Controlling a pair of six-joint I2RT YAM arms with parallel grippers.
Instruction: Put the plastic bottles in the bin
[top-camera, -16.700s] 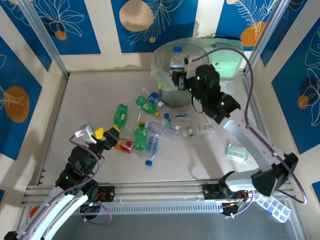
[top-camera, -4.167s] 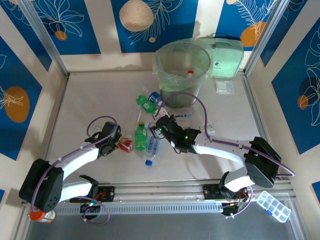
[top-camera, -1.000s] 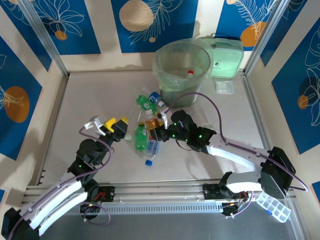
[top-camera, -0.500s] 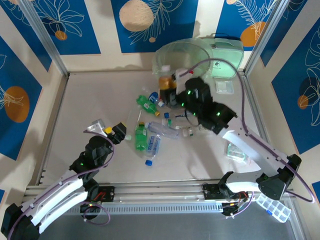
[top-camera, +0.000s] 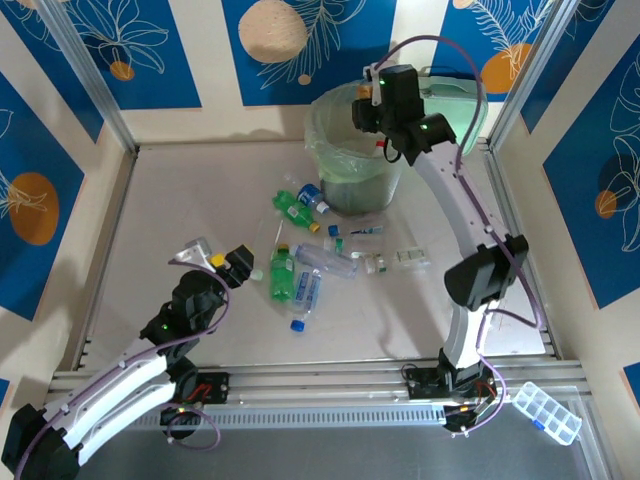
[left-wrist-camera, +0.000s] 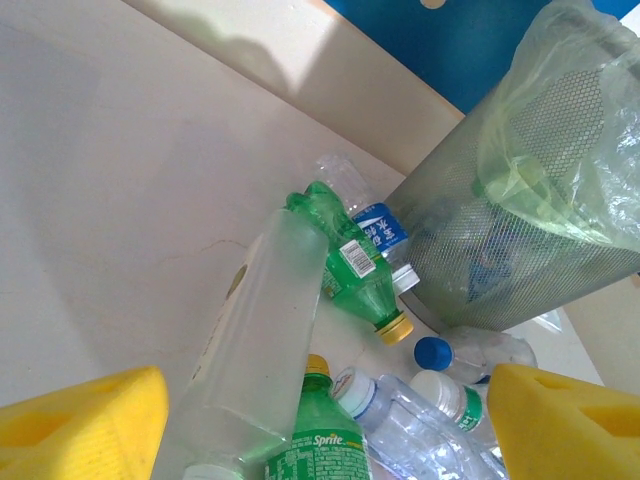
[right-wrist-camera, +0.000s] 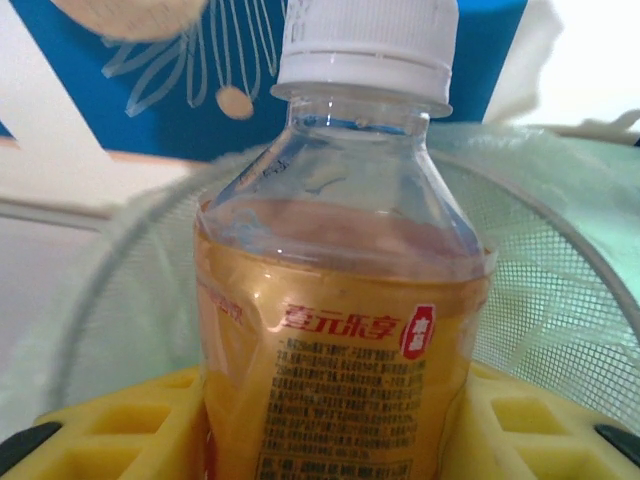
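Bottle (right-wrist-camera: 340, 300) (white cap) above bin (top-camera: 350, 187)

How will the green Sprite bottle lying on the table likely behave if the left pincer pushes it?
The Sprite bottle is round and lies on its side, so it would probably roll. The crumpled clear bottles close beside it may block that. Being similar thin plastic, it probably dents when squeezed.
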